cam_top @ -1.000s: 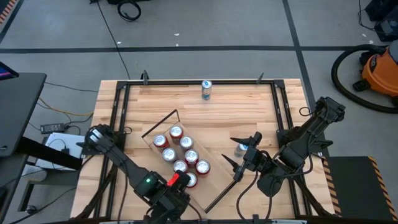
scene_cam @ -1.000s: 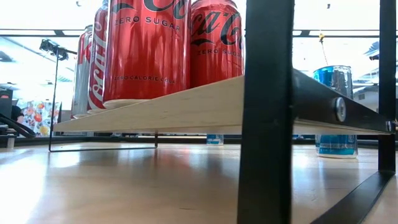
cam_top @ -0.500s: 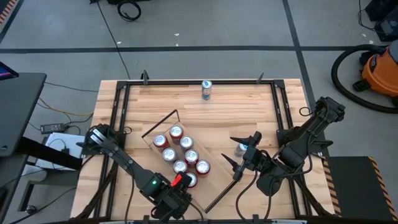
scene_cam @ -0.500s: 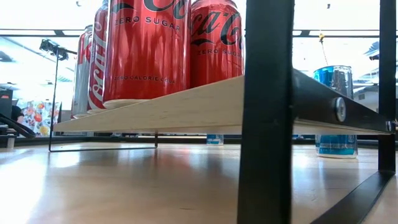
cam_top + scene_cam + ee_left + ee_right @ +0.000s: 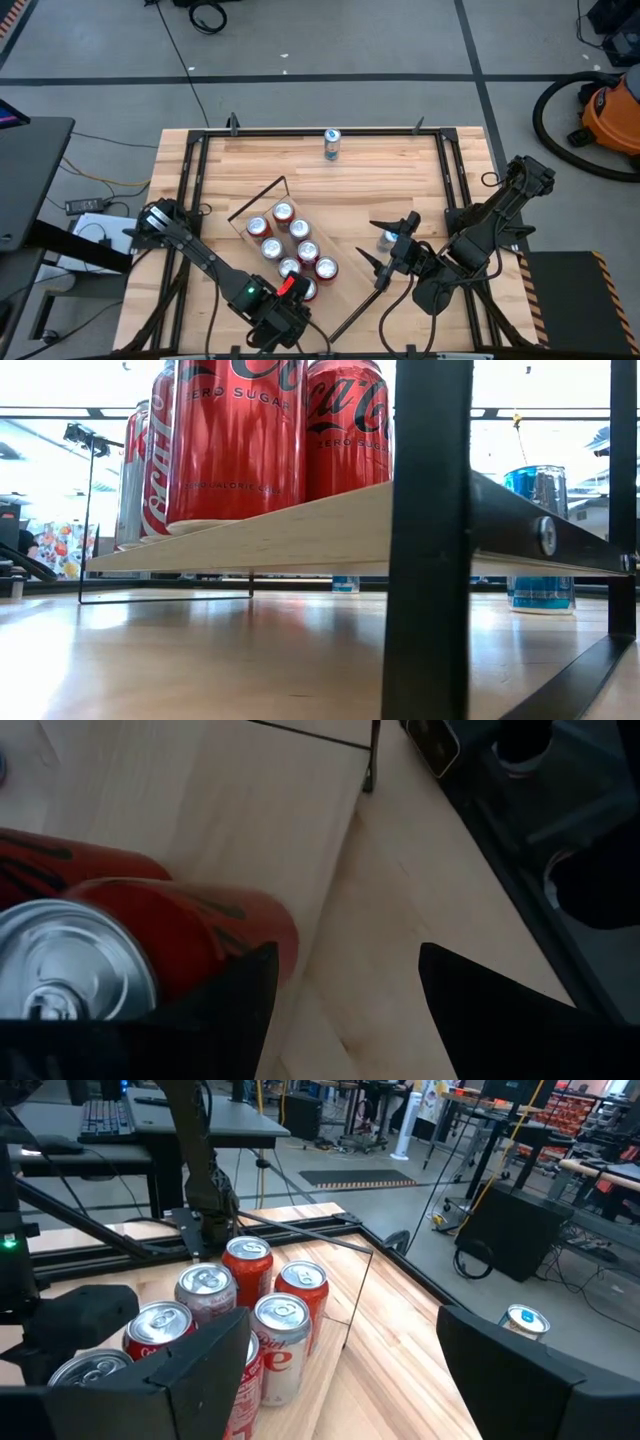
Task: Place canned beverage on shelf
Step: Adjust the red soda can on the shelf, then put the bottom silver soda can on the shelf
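Right pincer gapes empty beside the blue can; shelf alongside.

Pale, smooth wood on the shelf, matt with faint grain. Slatted wood on the desk, lightly glossy in the low view. Thin black metal rod at the shelf end, matt. Glossy red metal cans with bright silvery tops. Dark, matt plastic-looking fingers on the right claw.

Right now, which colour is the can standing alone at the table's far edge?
Blue and silver can; the high view shows it best.
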Action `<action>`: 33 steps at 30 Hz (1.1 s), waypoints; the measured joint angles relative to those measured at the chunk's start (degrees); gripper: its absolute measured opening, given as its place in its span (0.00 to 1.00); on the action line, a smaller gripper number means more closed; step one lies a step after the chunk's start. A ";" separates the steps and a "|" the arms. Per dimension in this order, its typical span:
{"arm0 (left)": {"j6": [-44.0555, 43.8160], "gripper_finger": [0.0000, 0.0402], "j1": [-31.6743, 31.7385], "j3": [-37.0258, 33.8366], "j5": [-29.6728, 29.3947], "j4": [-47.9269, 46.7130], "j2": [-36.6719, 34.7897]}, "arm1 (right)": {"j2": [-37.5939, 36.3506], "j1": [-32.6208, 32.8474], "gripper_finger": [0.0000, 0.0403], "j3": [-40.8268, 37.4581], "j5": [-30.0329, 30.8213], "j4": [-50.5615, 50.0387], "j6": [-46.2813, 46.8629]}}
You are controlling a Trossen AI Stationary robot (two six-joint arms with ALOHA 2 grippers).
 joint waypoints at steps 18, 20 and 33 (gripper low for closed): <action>1.51 0.63 0.72 0.07 5.73 0.02 -0.02 | 0.00 0.02 0.82 0.00 -0.01 0.00 -0.02; 2.67 0.63 0.52 0.54 7.73 1.83 -0.01 | 0.00 0.00 0.82 0.00 0.00 0.00 -0.02; 12.31 0.63 2.00 7.68 2.68 6.71 -0.42 | 0.02 -1.41 0.82 0.00 -10.39 -4.77 6.52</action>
